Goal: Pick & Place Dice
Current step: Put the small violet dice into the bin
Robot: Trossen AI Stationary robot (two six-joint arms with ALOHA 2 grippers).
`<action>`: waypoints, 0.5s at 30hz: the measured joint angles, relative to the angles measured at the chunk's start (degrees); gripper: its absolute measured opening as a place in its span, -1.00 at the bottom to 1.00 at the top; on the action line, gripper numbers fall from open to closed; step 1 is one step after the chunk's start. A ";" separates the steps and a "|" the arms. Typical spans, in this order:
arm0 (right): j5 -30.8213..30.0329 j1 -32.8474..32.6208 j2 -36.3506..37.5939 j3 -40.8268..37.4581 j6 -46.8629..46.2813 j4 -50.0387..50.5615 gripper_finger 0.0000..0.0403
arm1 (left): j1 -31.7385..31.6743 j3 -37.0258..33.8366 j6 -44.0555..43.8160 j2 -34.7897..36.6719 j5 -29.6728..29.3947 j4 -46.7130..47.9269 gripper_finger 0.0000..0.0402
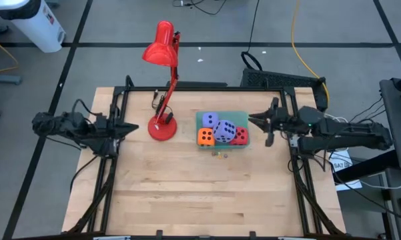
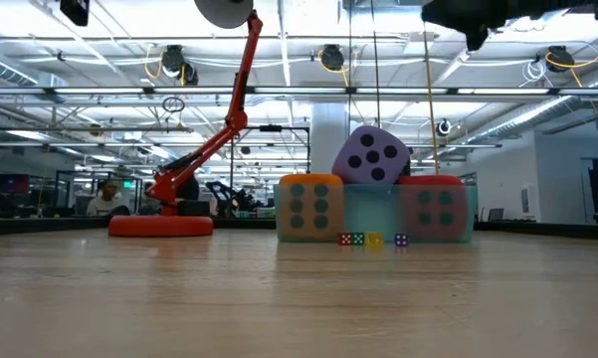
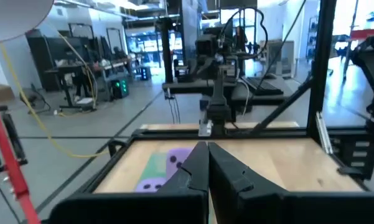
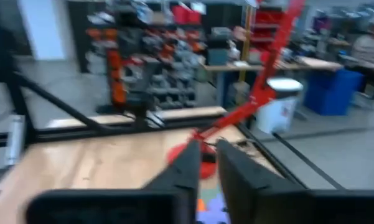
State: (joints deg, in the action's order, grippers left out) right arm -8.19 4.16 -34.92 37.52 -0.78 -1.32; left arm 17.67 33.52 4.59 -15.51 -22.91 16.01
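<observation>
Four foam dice sit in a shallow green tray (image 1: 243,115) at mid-table. Two are lavender (image 1: 209,120) (image 1: 224,130), one orange (image 1: 205,137), one red (image 1: 239,137). In the low view the orange die (image 2: 310,207) and red die (image 2: 436,207) rest on the tray floor, and a lavender die (image 2: 371,154) lies tilted on top between them. My left gripper (image 1: 135,127) hovers shut at the table's left edge, far from the tray. My right gripper (image 1: 251,119) hangs just right of the tray, above the dice, its fingers (image 4: 193,155) a narrow gap apart.
A red desk lamp stands with its base (image 1: 163,127) just left of the tray, its head (image 1: 160,48) reaching past the far edge. Several tiny coloured dice (image 2: 375,240) lie on the wood in front of the tray. The near half of the table (image 1: 200,200) is bare wood.
</observation>
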 joint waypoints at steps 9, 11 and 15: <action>3.98 -1.47 4.14 -16.09 -3.08 -17.18 -0.94 | 0.00 -11.53 0.24 0.15 -0.12 -5.36 -1.00; 4.02 -1.81 4.14 -20.08 -2.79 -22.50 -0.98 | 0.00 -14.25 0.53 0.15 -0.46 -7.09 -1.00; 3.95 -1.40 4.57 -25.85 -1.84 -28.82 -0.97 | 0.00 -16.18 0.59 0.94 -4.74 -7.56 -1.00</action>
State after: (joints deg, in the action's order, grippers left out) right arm -4.23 2.76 -30.35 11.67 -2.61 -30.13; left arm 17.67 17.33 5.17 -14.57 -27.65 8.45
